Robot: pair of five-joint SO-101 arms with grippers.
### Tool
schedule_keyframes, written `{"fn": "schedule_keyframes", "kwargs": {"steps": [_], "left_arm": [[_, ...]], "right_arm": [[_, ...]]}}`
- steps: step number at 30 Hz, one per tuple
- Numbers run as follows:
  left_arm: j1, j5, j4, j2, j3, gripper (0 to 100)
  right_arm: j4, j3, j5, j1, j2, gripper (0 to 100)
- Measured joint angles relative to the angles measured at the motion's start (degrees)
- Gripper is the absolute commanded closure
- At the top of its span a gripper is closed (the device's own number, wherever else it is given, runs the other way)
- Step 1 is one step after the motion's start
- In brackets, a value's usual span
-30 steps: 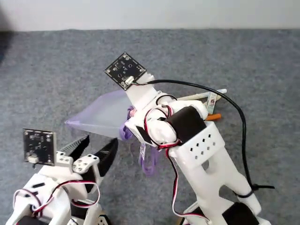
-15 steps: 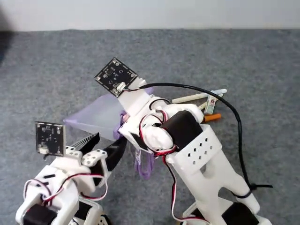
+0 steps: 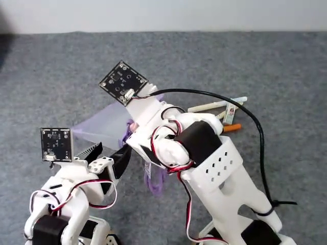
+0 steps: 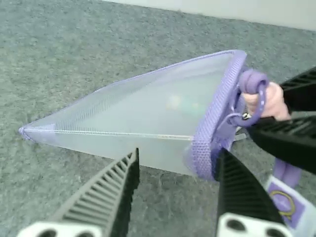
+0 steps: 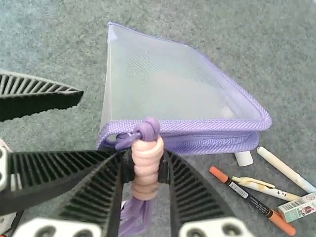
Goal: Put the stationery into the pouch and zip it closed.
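In the high view the right arm [image 3: 204, 148] covers the right part of the translucent purple mesh pouch [image 3: 102, 127] and the near ends of the cream and orange pens [image 3: 209, 106]. Pale shapes inside the pouch are too blurred by the mesh to name. In the right wrist view the pink ringed zipper charm [image 5: 147, 148] is partly hidden between the fingers of the right gripper [image 5: 144, 160]. A small green-labelled box [image 5: 298, 207] is cut by the picture's edge.

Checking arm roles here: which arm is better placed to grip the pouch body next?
Left, probably: the left gripper, open, faces the pouch beside its purple edge, while the right gripper is shut on the pink ring pull.
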Motion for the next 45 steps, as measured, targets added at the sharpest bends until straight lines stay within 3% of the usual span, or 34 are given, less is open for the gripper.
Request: {"fn": "schedule_keyframes", "kwargs": {"steps": [5, 19, 25, 32, 45], "left_arm": [[0.00, -0.35, -0.79, 0.00, 2.02, 77], [0.09, -0.35, -2.55, 0.00, 2.73, 99], [-0.35, -0.79, -2.55, 0.26, 2.81, 99], [-7.21, -1.67, -2.55, 0.35, 2.81, 99], [-9.49, -3.43, -2.37, 0.35, 2.81, 99]], "right_arm": [[0.53, 0.00, 0.00, 0.00, 0.00, 99.1], [4.22, 0.00, 0.00, -2.55, 0.09, 99.1], [7.38, -0.79, 0.00, -2.55, 0.00, 99.1], [8.79, -0.79, 1.67, -2.46, -0.53, 99.1], [10.20, -0.79, 9.67, 9.85, -0.79, 99.1]]}}
